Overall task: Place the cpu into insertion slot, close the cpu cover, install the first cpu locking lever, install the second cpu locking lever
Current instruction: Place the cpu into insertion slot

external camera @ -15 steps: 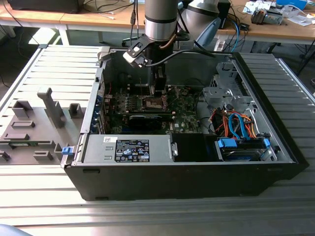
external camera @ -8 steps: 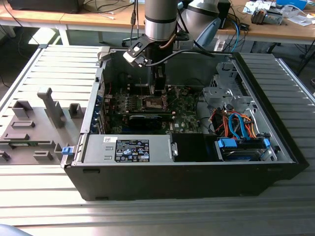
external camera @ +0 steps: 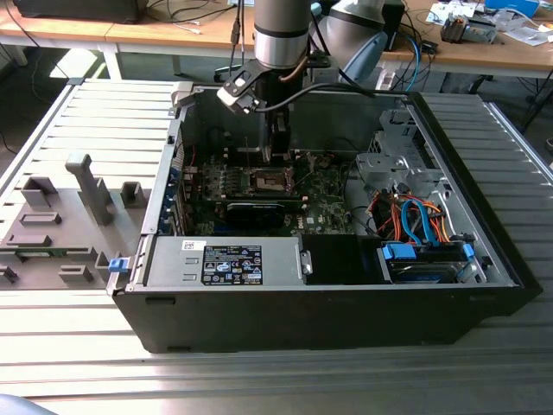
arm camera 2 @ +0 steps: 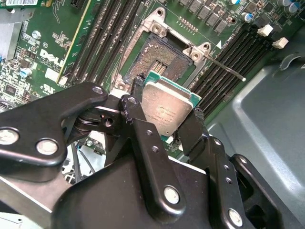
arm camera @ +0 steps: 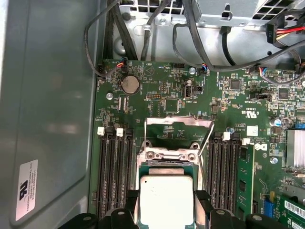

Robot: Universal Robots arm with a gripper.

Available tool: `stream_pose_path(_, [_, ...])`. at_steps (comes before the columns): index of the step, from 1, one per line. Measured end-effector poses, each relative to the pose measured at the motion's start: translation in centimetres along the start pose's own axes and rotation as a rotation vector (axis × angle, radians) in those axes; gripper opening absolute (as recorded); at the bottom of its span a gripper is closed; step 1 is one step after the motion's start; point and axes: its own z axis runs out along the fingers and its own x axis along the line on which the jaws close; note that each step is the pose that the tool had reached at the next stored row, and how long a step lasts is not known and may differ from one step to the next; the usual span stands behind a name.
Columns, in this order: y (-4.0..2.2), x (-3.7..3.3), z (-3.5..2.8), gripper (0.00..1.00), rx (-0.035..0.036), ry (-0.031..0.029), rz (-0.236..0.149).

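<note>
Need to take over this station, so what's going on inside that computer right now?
The robot arm is down inside the open computer case. Its tool is shut on the cpu, gripping it by two opposite edges over the insertion slot, whose contacts lie exposed. The cpu cover stands flipped open. The cpu is not seated, and nothing is closed or locked yet.

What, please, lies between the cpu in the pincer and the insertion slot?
Nothing: in the second wrist view the cpu, held by the pincer, hangs near the open insertion slot, with no part between.
</note>
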Motion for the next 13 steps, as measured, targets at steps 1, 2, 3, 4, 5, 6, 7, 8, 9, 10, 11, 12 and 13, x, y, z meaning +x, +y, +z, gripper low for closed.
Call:
stream_pose_path(1, [0.00, 0.08, 0.00, 0.54, 0.0000, 0.0000, 0.000])
stream_pose_path(2, [0.01, 0.12, -0.01, 0.54, 0.0000, 0.0000, 0.000])
stream_pose_path(3, [0.01, 0.18, -0.01, 0.54, 0.0000, 0.0000, 0.000])
stream_pose_path(4, [0.01, 0.23, -0.01, 0.54, 0.0000, 0.0001, 0.000])
stream_pose_path(5, [0.02, 0.30, -0.01, 0.54, 0.0000, 0.0000, 0.000])
stream_pose_path(6, [0.02, 0.38, -0.01, 0.54, 0.0000, -0.0001, 0.000])
stream_pose_path(7, [0.02, 0.41, -0.03, 0.54, 0.0002, -0.0004, 0.000])
stream_pose_path(8, [0.02, 0.44, -0.02, 0.54, 0.0002, -0.0003, 0.000])
stream_pose_path(9, [0.03, 0.46, -0.03, 0.54, 0.0002, -0.0003, 0.000])
stream_pose_path(10, [0.03, 0.48, -0.03, 0.54, 0.0001, -0.0003, 0.000])
stream_pose_path(11, [0.03, 0.51, -0.02, 0.54, -0.0001, -0.0003, 0.000])
stream_pose_path(12, [0.04, 0.56, 0.00, 0.54, -0.0003, 0.0005, 0.000])
stream_pose_path(13, [0.04, 0.57, -0.01, 0.54, -0.0001, 0.0002, 0.000])
